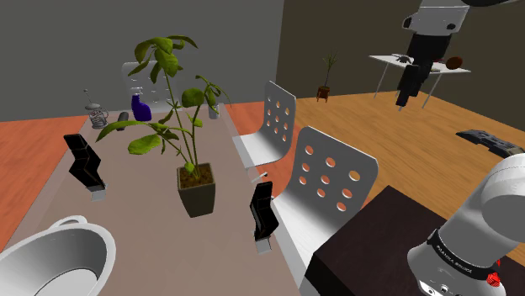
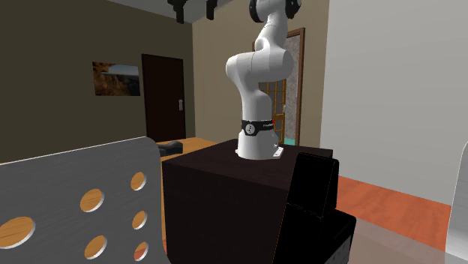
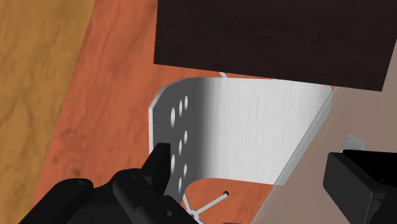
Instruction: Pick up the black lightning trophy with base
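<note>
gripper (image 1: pixel 403 99) high, well off table (image 1: pixel 143 240) | claw state can't tell | near trophy (image 1: pixel 264 210), far trophy (image 1: pixel 84 161) both standing, ungrasped | left: approach, grasp, lift

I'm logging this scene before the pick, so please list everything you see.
table: one, grey-beige, shoulder view's left.
black lightning trophies: two, black with grey bases, one at the table's left edge, one at its right edge beside the nearest chair.
potted plant: one, green in dark pot, mid-table.
bowl: one, white, table's near left corner.
bottle: one, blue, table's far end.
chairs: three, white with round holes, two along the table's right, one at its far end.
stand: one, dark brown, lower right.
arm: one, white, on the stand.
gripper: one, black, high at upper right, away from the table.
</note>
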